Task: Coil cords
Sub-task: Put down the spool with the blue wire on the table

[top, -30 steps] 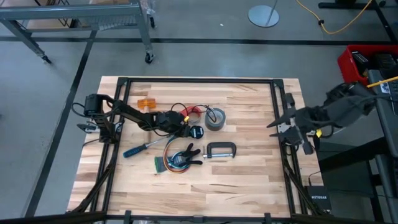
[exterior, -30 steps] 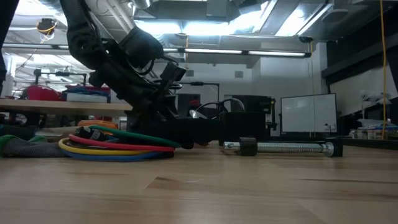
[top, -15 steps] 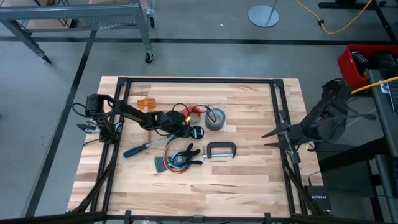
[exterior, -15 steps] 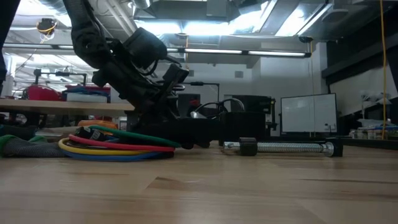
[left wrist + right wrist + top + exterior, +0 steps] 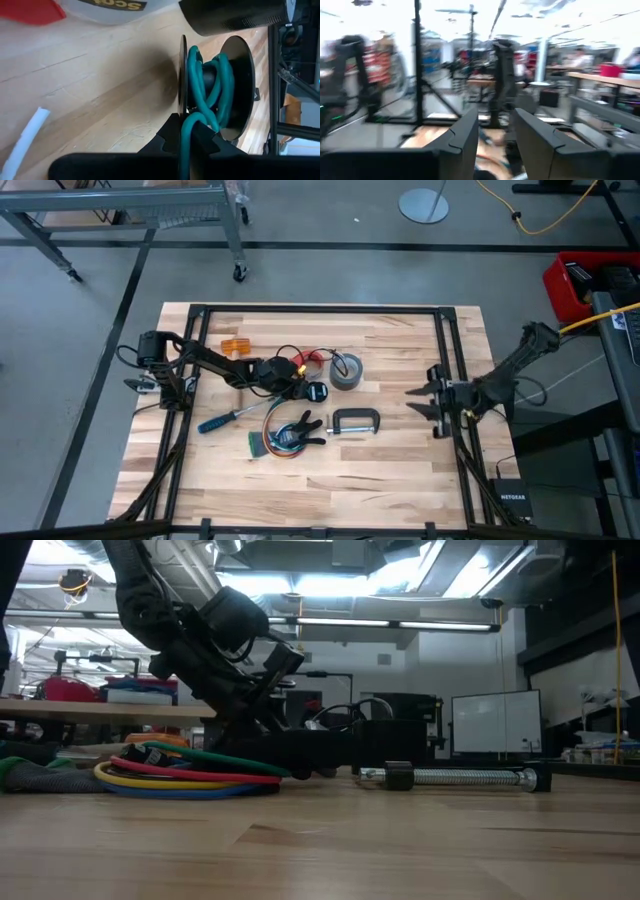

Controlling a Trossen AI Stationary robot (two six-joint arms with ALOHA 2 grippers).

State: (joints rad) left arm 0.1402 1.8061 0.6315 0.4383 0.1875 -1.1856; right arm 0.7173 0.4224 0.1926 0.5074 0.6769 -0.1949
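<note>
Right hand (image 5: 425, 400) swings inward over the wooden bench (image 5: 390, 460), fingers apart; left hand (image 5: 297, 385), clamped on teal cord (image 5: 192, 95), risks tugging its black spool (image 5: 220, 85) over.

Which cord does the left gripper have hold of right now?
The teal cord wound on the black spool, pinched in the left gripper; not the multicoloured bundle.

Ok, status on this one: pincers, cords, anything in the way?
Left pincer shut on green cord at its black spool. Right pincer open at the table's right edge. Multicoloured bundle coiled; clamp and tape roll beside.
</note>
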